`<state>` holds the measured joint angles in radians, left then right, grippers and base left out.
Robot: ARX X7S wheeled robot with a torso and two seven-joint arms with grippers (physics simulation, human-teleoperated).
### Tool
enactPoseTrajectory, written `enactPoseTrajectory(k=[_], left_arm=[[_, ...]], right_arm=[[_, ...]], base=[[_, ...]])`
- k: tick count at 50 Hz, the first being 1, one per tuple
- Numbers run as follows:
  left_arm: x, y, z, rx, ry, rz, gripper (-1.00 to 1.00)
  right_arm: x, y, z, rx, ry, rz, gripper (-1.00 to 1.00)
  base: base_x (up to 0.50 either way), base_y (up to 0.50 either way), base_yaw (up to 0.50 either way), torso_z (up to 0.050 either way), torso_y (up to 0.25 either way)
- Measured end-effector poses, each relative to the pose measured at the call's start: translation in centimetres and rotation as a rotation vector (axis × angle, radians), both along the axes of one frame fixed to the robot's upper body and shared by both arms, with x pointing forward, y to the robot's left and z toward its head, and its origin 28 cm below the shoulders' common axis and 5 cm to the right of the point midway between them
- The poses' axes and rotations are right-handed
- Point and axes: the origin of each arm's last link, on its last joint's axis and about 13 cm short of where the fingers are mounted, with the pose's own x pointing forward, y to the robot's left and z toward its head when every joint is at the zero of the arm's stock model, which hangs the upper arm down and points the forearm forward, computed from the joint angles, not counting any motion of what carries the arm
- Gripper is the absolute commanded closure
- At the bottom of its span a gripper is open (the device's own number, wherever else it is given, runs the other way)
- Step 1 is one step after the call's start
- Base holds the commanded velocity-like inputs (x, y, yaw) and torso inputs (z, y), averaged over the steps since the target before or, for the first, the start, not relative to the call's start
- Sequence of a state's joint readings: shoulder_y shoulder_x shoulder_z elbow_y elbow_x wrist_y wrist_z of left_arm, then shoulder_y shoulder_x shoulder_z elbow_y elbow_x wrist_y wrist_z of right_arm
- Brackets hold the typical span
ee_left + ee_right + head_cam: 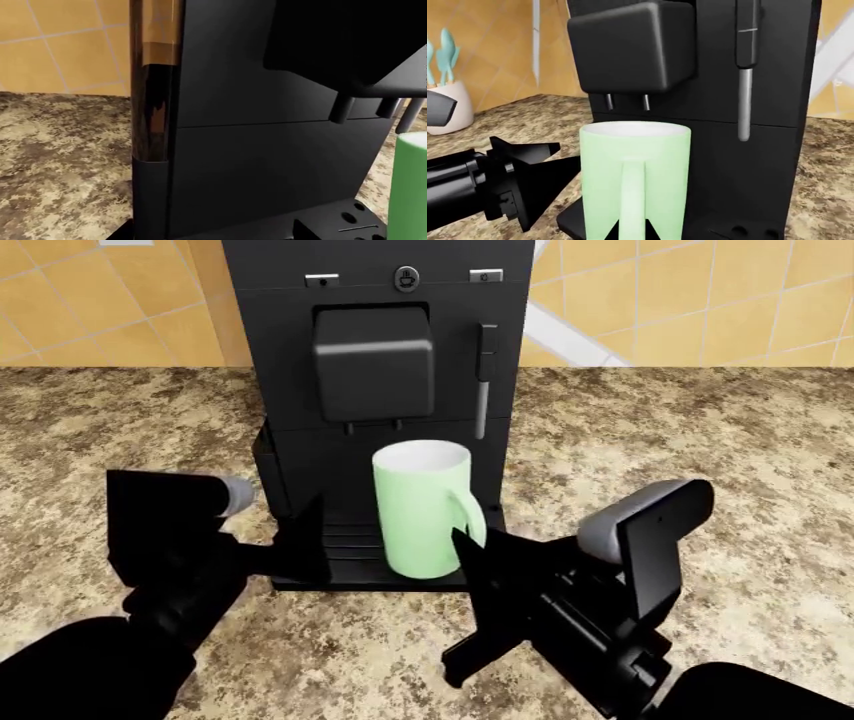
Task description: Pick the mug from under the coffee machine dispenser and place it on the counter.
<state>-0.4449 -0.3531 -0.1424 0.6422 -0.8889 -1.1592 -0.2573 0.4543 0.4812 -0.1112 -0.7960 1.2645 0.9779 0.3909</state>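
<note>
The pale green mug (pixel 420 510) stands on the slotted drip tray under the black dispenser (pixel 374 365) of the coffee machine. Its handle faces front-right. In the right wrist view the mug (pixel 634 165) fills the centre below the two nozzles (pixel 626 101). My right gripper (pixel 632 229) has its fingertips pressed on either side of the handle, shut on it. In the head view it (pixel 470 555) is at the mug's right. My left gripper (pixel 304 540) is open and empty beside the machine's left side. The mug shows at the edge of the left wrist view (pixel 408 190).
The speckled granite counter (pixel 694 440) spreads on both sides of the machine, with a yellow tiled wall (pixel 107 320) behind. A steam wand (pixel 746 90) hangs right of the dispenser. A white pot of teal utensils (pixel 447 107) stands far left.
</note>
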Motion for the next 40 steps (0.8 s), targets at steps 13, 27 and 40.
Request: enactPoseTrajectory(k=[13,27,40], left_arm=[[-0.2,0.0,-0.1,-0.011,-0.001,-0.006,-1.00],[-0.2,0.0,-0.1,-0.014,-0.005,-0.006,-1.00],[-0.2,0.0,-0.2,-0.016,-0.007,-0.008,-1.00]], right_arm=[[-1.5,-0.3,0.1,0.014,-0.023,-0.041,1.00],[-2.6,-0.7,0.1,0.025,-0.041,-0.079,1.00],[-3.4,-1.1,0.1,0.041,-0.059,-0.123,1.00]], base=[[0.00,0.00,0.00,0.000,0.000],[0.00,0.00,0.00,0.000,0.001],[0.00,0.00,0.00,0.000,0.000]])
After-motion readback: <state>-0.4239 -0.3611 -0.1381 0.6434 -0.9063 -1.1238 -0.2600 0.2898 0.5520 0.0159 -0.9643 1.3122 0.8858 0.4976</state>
